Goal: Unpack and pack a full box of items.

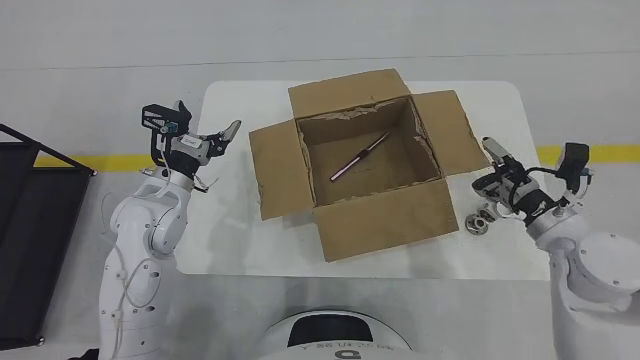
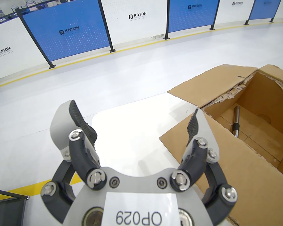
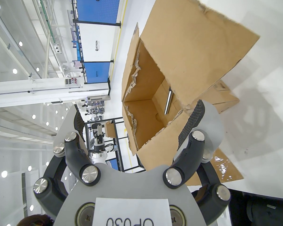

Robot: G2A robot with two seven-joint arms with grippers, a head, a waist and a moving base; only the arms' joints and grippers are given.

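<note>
Empty, spread wide: left pincer and right pincer; open cardboard box between them; metal rod flat on box floor, ahead of left pincer; likely next: right pincer down to round metal parts on table, right of box.

My read: industrial hall, robot test floor. Blue and white perforated partition panels on black posts fence off bay. Yellow line painted on glossy pale-grey floor. High ceiling, rows of round lights, white beam carrying push-button control box. Another robot at metal racks far back. I see white table with open cardboard box: packing station.
</note>
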